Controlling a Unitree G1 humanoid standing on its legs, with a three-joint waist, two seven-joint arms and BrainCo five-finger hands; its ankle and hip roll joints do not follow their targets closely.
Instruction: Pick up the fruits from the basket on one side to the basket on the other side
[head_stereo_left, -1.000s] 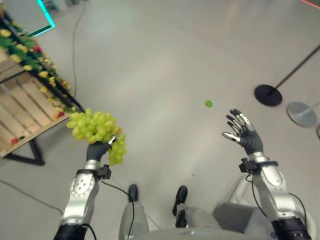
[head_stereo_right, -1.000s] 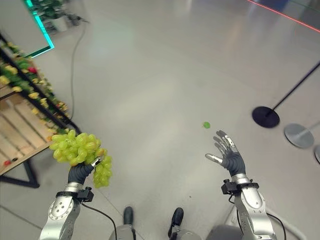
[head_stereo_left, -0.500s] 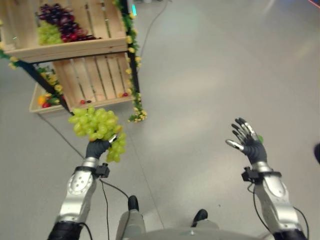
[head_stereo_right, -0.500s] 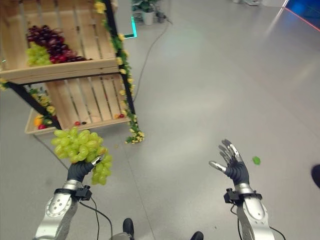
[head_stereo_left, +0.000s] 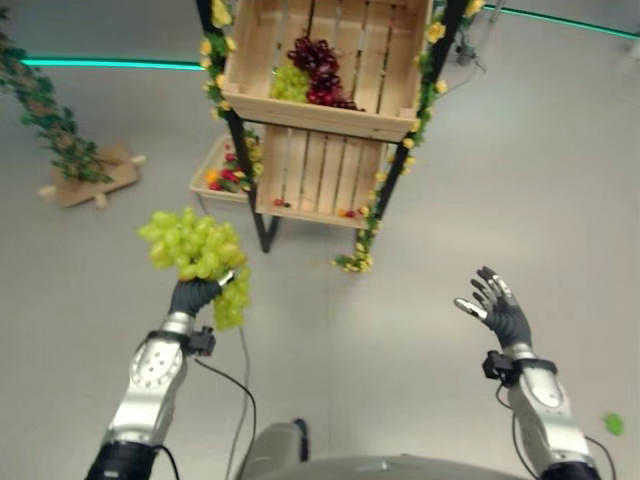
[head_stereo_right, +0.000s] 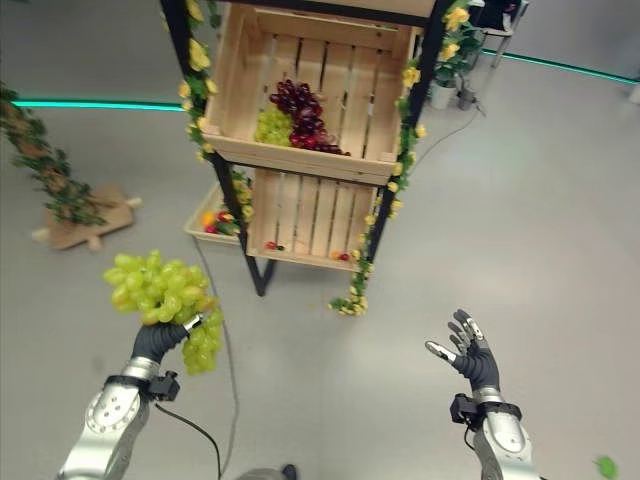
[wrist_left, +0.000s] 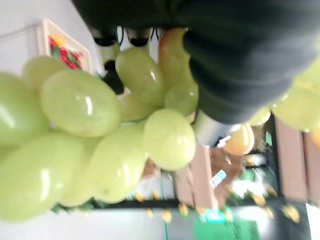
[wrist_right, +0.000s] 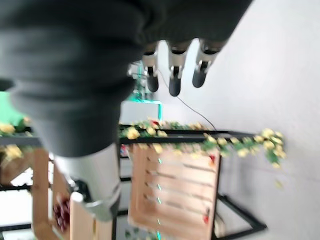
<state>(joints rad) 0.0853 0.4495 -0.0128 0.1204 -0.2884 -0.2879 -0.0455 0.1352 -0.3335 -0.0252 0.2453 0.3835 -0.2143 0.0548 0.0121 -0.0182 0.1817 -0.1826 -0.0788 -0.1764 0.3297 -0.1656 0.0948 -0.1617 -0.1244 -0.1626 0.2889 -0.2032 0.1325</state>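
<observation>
My left hand (head_stereo_left: 193, 296) is raised at the left and shut on a big bunch of green grapes (head_stereo_left: 192, 246), which bulges above it and hangs over its right side; up close the grapes (wrist_left: 85, 135) crowd the left wrist view. My right hand (head_stereo_left: 502, 315) is raised at the right, open with fingers spread and nothing in it. Ahead stands a black shelf rack with a tilted wooden crate (head_stereo_right: 236, 100) holding dark red grapes (head_stereo_right: 300, 115) and green grapes (head_stereo_right: 271, 126). A lower wooden crate (head_stereo_right: 300, 215) below it has a few small fruits along its front edge.
Yellow flower garlands (head_stereo_right: 405, 150) run down the rack's posts. A low tray of mixed fruit (head_stereo_left: 225, 172) sits on the floor behind the rack's left leg. A leafy garland on a wooden base (head_stereo_left: 70, 165) stands at far left. A small green leaf (head_stereo_left: 613, 424) lies on the floor at lower right.
The whole view has swung, bringing the crate rack from the upper left to straight ahead. Both hands keep their pose, the left still holding the grapes.
</observation>
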